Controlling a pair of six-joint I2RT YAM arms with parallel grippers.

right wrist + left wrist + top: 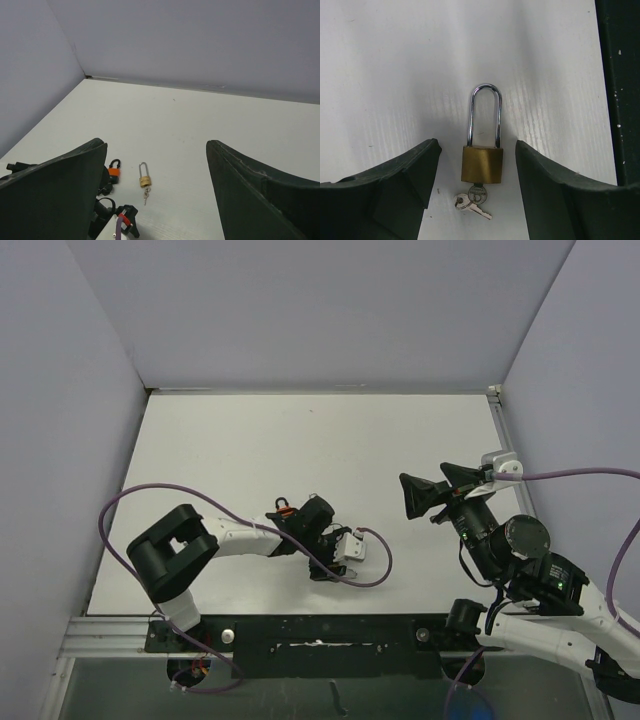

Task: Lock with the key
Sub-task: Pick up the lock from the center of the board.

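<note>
A brass padlock point(482, 164) with a long steel shackle lies flat on the white table. A key point(477, 194) sits in its keyhole, and a second key point(476, 210) hangs from the same ring. My left gripper point(477, 147) is open and hovers over the padlock, one finger on each side of the brass body, not touching it. In the top view the left gripper point(318, 530) hides the padlock's body. The right wrist view shows another brass padlock point(144, 180) with keys point(146, 196) from afar. My right gripper point(428, 480) is open, empty and raised well to the right; it also shows in its own view point(156, 144).
A small orange padlock point(114, 171) lies just left of the other brass one, beside the left arm point(283, 506). The black rail point(620, 100) at the table's near edge runs close to the padlock. Grey walls enclose the table point(300, 440) on three sides.
</note>
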